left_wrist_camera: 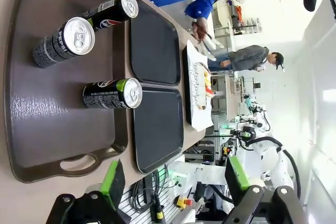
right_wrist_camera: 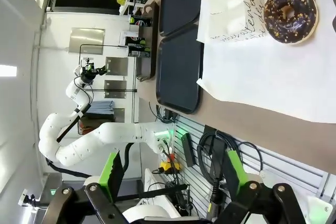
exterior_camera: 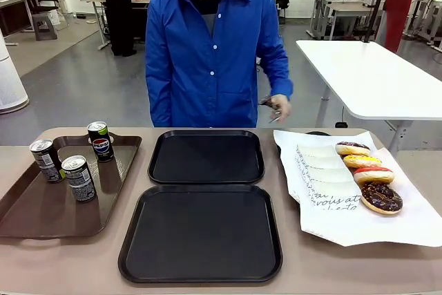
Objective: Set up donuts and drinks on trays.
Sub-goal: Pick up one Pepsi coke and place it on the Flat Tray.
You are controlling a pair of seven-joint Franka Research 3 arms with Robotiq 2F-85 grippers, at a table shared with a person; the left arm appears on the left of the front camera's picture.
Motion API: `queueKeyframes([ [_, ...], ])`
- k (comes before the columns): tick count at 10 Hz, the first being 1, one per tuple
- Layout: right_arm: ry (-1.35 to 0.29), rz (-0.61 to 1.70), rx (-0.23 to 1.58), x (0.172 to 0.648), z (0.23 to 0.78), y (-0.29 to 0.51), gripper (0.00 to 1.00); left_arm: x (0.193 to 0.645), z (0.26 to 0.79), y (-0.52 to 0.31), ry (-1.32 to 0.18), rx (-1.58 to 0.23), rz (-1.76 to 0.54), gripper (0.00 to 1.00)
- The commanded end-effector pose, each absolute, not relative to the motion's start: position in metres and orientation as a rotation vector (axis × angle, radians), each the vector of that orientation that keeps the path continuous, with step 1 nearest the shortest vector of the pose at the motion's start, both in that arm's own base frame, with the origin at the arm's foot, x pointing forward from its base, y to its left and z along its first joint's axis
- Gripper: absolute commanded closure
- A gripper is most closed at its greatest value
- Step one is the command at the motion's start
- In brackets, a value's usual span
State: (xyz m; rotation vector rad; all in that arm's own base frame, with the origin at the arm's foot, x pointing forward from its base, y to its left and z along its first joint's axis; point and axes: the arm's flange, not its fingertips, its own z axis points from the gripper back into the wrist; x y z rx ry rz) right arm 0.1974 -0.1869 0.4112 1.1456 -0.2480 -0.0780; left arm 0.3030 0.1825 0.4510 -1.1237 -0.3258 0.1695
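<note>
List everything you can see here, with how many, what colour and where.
Table: one, tan, under everything.
Brown tray: one, on the robot's left of the table.
Cans: three, dark with silver tops, standing on the brown tray.
Black trays: two, in the middle, one behind the other.
Paper: one, white with black script, on the right.
Donuts: four, dark-iced, yellow, pink and chocolate, in a row on the paper.
Person: one, blue shirt, far side.
Hand: holding something small, unclear what.
Left gripper: black, green pads, open, facing the brown tray.
Right gripper: same colours, open, facing the paper.
</note>
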Motion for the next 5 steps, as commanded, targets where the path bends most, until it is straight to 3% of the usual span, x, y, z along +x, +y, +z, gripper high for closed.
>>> queueKeyframes([
  [1,-0.274,-0.065,1.163,0.1997,0.4127,-0.1874,0.00,0.3035,0.4524,0.1823,-0.322,-1.128,0.183,0.00],
  [5,-0.274,-0.065,1.163,0.1997,0.4127,-0.1874,0.00,0.3035,0.4524,0.1823,-0.322,-1.128,0.183,0.00],
])
